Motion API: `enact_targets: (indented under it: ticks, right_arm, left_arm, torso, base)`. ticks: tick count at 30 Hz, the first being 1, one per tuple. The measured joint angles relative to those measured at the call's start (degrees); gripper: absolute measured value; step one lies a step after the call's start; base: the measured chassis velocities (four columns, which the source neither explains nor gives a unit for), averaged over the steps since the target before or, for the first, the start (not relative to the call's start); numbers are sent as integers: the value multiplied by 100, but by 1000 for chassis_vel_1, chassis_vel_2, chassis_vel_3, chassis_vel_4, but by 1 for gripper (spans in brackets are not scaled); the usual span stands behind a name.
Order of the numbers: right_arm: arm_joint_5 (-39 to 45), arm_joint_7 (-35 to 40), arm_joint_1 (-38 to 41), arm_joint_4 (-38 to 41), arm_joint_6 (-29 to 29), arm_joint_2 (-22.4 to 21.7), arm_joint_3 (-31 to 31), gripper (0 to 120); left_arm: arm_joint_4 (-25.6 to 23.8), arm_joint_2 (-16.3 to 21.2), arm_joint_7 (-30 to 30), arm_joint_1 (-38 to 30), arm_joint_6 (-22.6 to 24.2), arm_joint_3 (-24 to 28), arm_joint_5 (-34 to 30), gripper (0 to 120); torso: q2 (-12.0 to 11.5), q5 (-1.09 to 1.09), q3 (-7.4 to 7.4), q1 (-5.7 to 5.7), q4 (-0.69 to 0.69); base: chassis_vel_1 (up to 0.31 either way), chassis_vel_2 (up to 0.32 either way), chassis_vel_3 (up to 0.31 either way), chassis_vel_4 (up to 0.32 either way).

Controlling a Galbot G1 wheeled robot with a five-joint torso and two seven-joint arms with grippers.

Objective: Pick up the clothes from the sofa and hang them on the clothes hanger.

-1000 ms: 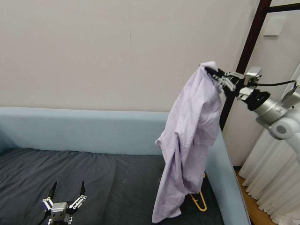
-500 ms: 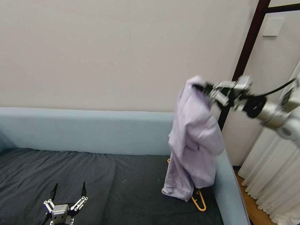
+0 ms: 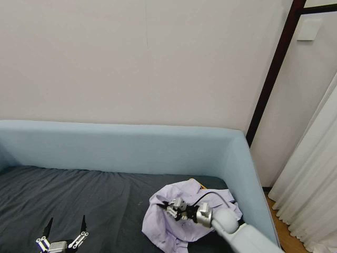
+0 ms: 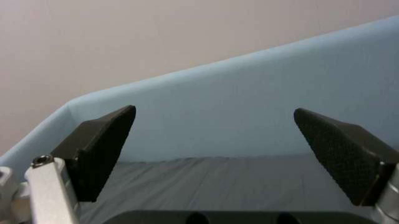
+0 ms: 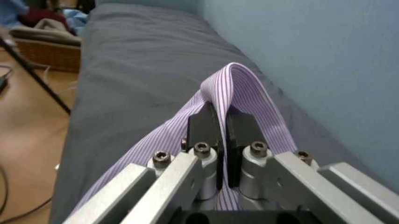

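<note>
A lilac striped shirt [image 3: 189, 219] lies in a crumpled heap on the dark grey sofa seat [image 3: 89, 197], near the right armrest. My right gripper [image 3: 176, 206] is low over the heap and shut on a fold of it. In the right wrist view the fingers [image 5: 206, 122] pinch a raised ridge of the shirt [image 5: 244, 91], and the right gripper [image 5: 221, 116] holds it just above the cushion. My left gripper [image 3: 64, 234] hangs open over the seat at the front left. In the left wrist view the left gripper [image 4: 214, 114] has nothing between its fingers.
The pale blue sofa back [image 3: 116, 147] and right armrest [image 3: 246, 182] border the seat. A dark upright post [image 3: 271, 79] stands against the wall at the right, with a white curtain [image 3: 310, 184] beside it. A basket [image 5: 44, 44] sits on the floor past the sofa's end.
My right gripper has dropped from high beside the dark post down to the sofa seat, still holding the shirt. The shirt hung full length before; now it is heaped on the cushion.
</note>
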Motion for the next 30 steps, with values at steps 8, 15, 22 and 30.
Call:
enact_targets:
  ticks: [8,15,22,30]
  right_arm:
    - [686,2522,-417,278,-743,503,-739,19]
    - [1326,3888,-697,1622,-2783,120,-1057,46]
    - [1299,4140,-478,2154,-3744,-222,-773,71]
    - [235,3254,-119,1814,-3854,-671,-338,98]
  left_arm:
    - [41,-32,-17,-53,-9,-10,-6,100]
    - [111,-34,-17,-126,-9,79,4,100]
    - [149,-1,-26,-147,-7,109,8,100]
    - [175,17,-45,-182,-7,115,4,100]
  torso:
    - [0,2,0,0,1]
    - [0,3,-1,0,0]
    - [0,4,0,0,1]
    - [0,4,0,0,1]
  base:
    - [0,0,0,0]
    - [0,0,0,0]
    - [0,0,0,0]
    - [0,0,0,0]
